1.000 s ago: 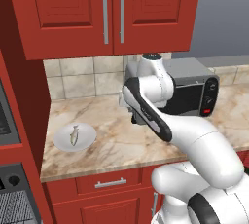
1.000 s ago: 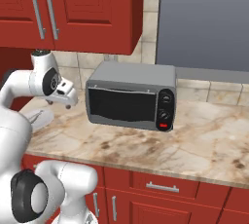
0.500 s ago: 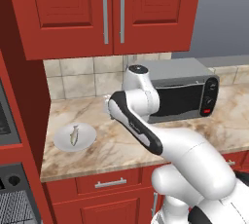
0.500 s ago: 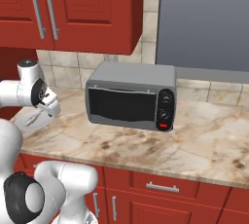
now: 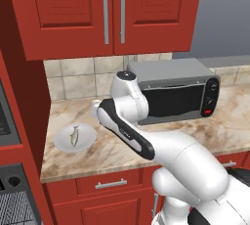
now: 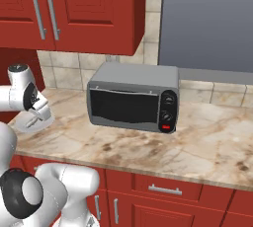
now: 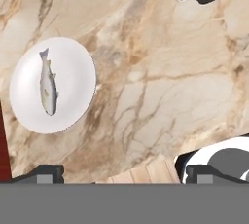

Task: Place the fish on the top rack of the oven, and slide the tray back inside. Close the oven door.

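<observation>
- On counter [image 5: 195,136]: plate [image 5: 90,136] near left end, fish [image 5: 74,135] lying lengthwise across its middle, untouched.
- Seen from hand camera: fish [image 7: 48,87] on plate [image 7: 73,62] at upper left, well off gripper's axis; marble surface directly ahead.
- Gripper [image 7: 121,173] poised above bare counter [image 7: 160,82] beside plate, empty; finger tips [image 7: 41,173] standing wide apart at lower edge.
- From left base camera: hand near [image 5: 100,109], up and to right of plate, clear of toaster oven [image 5: 171,92] behind it.
- From right base camera: wrist close over plate [image 6: 22,122] at far left; toaster oven [image 6: 133,95] well apart.
- Step judged in hand: approach for pickup; nothing of task completed yet.
- Advised: shift sideways until fish centred between tips, roll wrist so fingers straddle slim body across its width, not along its length.
- Advised: descend straight, stop just short of plate, close gently at mid-body.
- Risks judged: tips striking plate rim and pushing it; fish slipping from pinch near tail.
</observation>
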Motion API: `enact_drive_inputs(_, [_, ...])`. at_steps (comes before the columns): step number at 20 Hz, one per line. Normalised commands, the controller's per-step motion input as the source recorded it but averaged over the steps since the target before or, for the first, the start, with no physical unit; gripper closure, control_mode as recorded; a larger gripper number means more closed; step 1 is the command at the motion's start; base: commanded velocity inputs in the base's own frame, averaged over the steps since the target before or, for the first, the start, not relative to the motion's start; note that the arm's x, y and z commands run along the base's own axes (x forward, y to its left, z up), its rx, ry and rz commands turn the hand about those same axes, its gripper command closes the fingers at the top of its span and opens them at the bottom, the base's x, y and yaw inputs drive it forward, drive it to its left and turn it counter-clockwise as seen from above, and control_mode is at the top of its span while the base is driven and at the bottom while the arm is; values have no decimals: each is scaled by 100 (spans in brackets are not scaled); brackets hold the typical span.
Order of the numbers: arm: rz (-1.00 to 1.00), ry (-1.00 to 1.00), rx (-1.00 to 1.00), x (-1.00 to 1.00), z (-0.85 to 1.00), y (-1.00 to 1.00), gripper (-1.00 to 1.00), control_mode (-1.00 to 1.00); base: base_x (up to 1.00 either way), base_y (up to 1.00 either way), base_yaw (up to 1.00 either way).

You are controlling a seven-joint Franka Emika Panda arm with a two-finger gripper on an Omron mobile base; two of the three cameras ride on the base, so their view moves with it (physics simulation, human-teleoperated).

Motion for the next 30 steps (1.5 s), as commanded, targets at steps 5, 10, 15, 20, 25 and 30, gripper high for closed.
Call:
enact_drive_inputs(5, [4,7,0,11,-13,12,-100,-100,0,0,0])
enact_drive_inputs(10, [6,10,0,23,-30,18,-100,-100,0,0,0])
enact_drive_inputs(15, [5,3,0,25,-35,35,-100,-100,0,0,0])
enact_drive_inputs(20, [2,0,0,24,-29,37,-100,-100,0,0,0])
enact_drive_inputs(25, [1,0,0,33,-25,32,-100,-100,0,0,0])
enact_drive_inputs(30, [1,1,0,36,-22,32,-100,-100,0,0,0])
